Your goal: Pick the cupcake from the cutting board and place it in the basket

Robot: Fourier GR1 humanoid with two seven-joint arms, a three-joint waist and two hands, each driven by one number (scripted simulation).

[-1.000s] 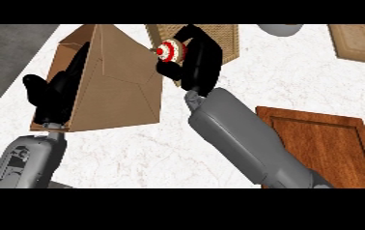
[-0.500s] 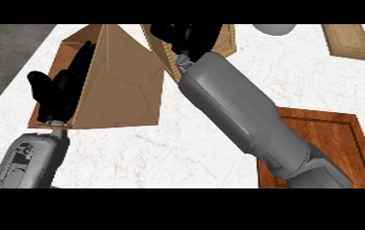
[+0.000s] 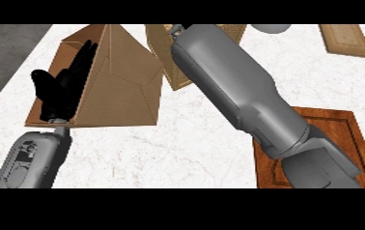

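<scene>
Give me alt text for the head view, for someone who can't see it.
The robot's right forearm stretches from the lower right to the top edge, crossing a woven basket, its hand out of view. The left hand rests open, fingers up, at the left before a brown bag; a wooden cutting board lies lower right, no cupcake visible.

The right forearm (image 3: 235, 89) runs across the white marbled desk (image 3: 164, 147) from the near right corner to the far edge. It passes in front of part of the reddish wooden cutting board (image 3: 335, 122) and the woven basket (image 3: 158, 43), and its hand is out of view. Near the left edge the left hand (image 3: 61, 91) rests open, fingers (image 3: 85, 55) up, in front of a big brown box (image 3: 125, 89).
</scene>
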